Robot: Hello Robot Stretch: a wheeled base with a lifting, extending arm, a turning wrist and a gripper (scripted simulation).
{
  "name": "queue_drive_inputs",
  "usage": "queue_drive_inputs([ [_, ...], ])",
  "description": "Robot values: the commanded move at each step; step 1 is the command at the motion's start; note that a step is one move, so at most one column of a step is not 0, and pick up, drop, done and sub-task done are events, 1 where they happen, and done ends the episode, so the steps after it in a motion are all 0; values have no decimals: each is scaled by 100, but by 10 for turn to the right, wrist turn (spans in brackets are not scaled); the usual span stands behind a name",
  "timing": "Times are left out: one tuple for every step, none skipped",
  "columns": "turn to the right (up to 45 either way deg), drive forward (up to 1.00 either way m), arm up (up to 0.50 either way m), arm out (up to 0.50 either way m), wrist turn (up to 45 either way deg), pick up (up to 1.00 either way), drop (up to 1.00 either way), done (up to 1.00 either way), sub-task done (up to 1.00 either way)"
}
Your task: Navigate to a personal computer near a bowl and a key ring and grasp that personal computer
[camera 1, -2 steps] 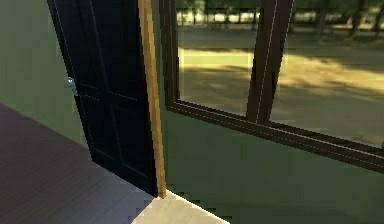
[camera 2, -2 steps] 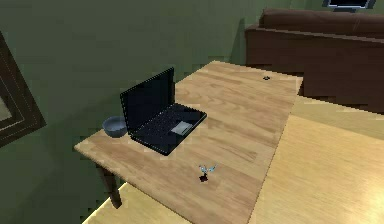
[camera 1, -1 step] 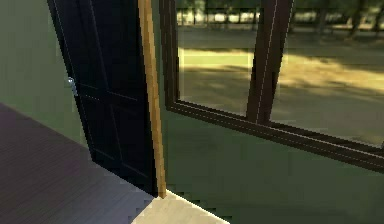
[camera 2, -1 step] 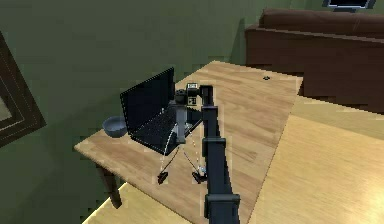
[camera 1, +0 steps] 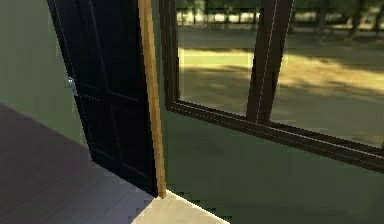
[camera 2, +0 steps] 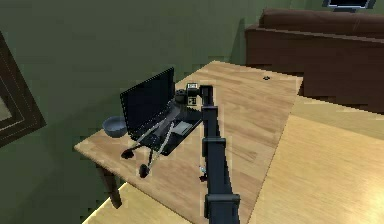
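A laptop point(camera 2: 150, 103) with a black upright screen stands on a light wooden table point(camera 2: 250, 120), near the table's left end. A small grey bowl point(camera 2: 116, 126) sits just left of the screen. A small dark blob point(camera 2: 128, 154) in front of the bowl is one of the gripper's fingertips. The dark arm point(camera 2: 214, 160) rises from the bottom edge to the laptop. The gripper point(camera 2: 148, 160) reaches left across the laptop's base, its thin fingers point(camera 2: 158, 146) slanting down toward the table's near edge. I cannot tell whether it holds anything.
A brown sofa point(camera 2: 320, 50) stands behind the table at the upper right, and a small dark object point(camera 2: 266, 76) lies on the table's far end. Ahead are a black door point(camera 1: 100, 80), a wooden door post point(camera 1: 152, 100), a large dark-framed window point(camera 1: 270, 60) and a green wall point(camera 1: 250, 170).
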Motion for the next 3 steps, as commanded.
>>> queue_drive_inputs([
  [0, 0, 0, 0, 450, 0, 0, 0, 0],
  [0, 0, 0, 0, 450, 0, 0, 0, 0],
  [0, 0, 0, 0, 120, 0, 0, 0, 0],
])
